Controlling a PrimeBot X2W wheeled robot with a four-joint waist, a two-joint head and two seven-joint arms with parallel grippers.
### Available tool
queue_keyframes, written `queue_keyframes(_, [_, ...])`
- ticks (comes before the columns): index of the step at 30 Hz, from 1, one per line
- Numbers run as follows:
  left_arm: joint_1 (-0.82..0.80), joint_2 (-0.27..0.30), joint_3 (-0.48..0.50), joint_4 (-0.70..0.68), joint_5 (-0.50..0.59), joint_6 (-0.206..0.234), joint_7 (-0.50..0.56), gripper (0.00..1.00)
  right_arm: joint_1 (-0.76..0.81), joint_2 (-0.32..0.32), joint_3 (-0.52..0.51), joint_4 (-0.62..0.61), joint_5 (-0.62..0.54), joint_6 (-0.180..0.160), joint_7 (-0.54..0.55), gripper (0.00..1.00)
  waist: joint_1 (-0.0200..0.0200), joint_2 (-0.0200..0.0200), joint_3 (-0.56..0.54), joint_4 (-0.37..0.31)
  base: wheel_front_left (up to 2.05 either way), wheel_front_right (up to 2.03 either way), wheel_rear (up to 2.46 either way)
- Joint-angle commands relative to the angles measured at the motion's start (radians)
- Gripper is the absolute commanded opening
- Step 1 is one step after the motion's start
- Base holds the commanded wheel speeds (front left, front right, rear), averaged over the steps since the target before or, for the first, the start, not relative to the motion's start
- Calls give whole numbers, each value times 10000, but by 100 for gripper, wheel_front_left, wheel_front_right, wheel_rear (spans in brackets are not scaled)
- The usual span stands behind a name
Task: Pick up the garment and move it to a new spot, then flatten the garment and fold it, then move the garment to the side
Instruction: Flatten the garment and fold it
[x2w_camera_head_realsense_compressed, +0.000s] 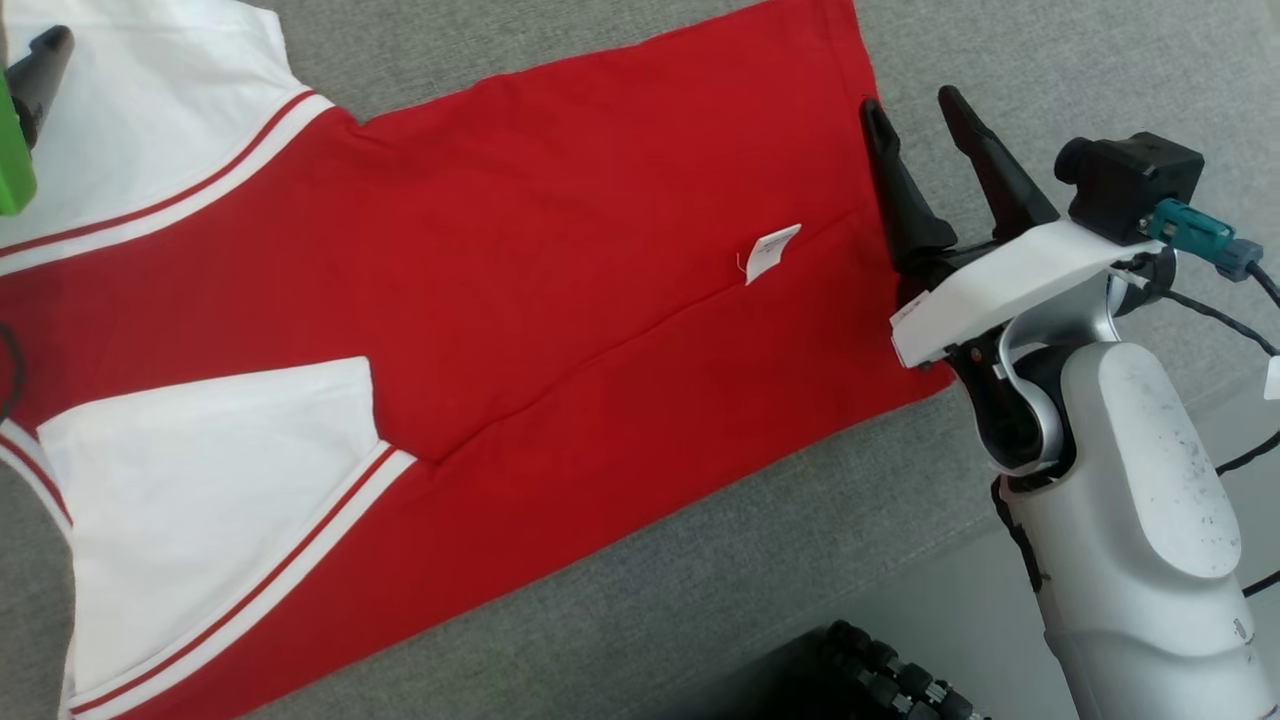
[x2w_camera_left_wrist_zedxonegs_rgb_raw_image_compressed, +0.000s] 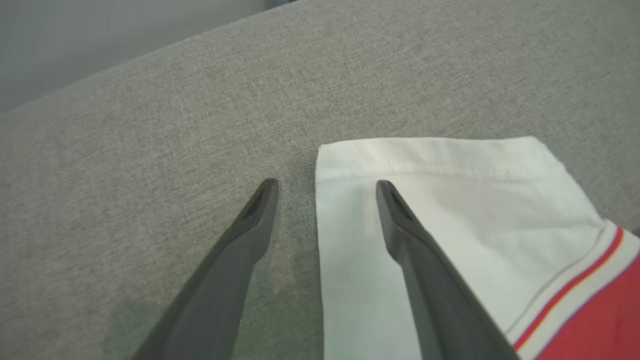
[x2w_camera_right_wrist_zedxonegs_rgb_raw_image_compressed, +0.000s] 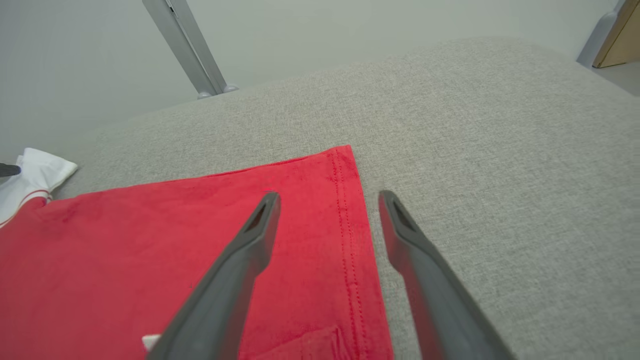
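Observation:
The garment is a red T-shirt with white sleeves and red-and-white trim, spread flat on the grey fabric surface. A small white tag lies on its body. My right gripper stands open over the shirt's hem edge, one finger above the red cloth and the other above the grey surface. My left gripper is open too, straddling the side edge of a white sleeve near its cuff. In the head view a dark fingertip shows at the top left over that sleeve.
The grey surface extends beyond the shirt on the right and far sides. A metal leg stands behind it against a pale wall. My right forearm and its cables fill the lower right; a dark ribbed part sits at the bottom.

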Motion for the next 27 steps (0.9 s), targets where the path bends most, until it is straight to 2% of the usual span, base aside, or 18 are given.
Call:
queue_keyframes(1, [-66, 141, 85, 41, -133, 82, 51, 100, -161, 1, 50, 64, 59, -4, -84, 100, -1, 0, 197, -262, 0, 0, 0])
queue_keyframes(7, [99, 268, 210, 253, -184, 314, 126, 100, -291, -1, 129, 305, 72, -4, -149, 100, -1, 0, 198, -387, 0, 0, 0])
queue_keyframes(8, [128, 272, 205, 276, -186, 309, 132, 88, -333, -1, 127, 331, 57, -4, -147, 100, -1, 0, 186, -390, 0, 0, 0])
queue_keyframes(9, [159, 270, 203, 291, -192, 310, 132, 71, -382, 1, 122, 364, 42, -4, -137, 100, -1, 0, 171, -388, 0, 0, 0])
queue_keyframes(10, [193, 257, 199, 294, -218, 302, 120, 32, -439, 1, 121, 405, 13, -4, -131, 100, -1, 0, 151, -375, 0, 0, 0])
queue_keyframes(12, [235, 151, 230, 259, -319, 250, 12, 0, -535, 4, 171, 496, -81, -4, -81, 100, -1, 0, 114, -320, 0, 0, 0])
queue_keyframes(15, [180, 49, 289, 198, -225, 282, -379, 0, -810, -5, 167, 740, -386, -4, 53, 100, -1, 0, 14, -176, 0, 0, 0])
queue_keyframes(21, [202, -432, 154, 178, -424, 81, -950, 0, -1689, -15, -15, 1570, -1297, -4, 546, 100, -1, 0, -285, 323, 0, 0, 0])
queue_keyframes(27, [180, -899, -144, -41, -542, -157, -1479, 0, -2697, -476, -144, 2862, -2039, -5, 1359, 100, -1, 0, -625, 1051, 0, 0, 0])
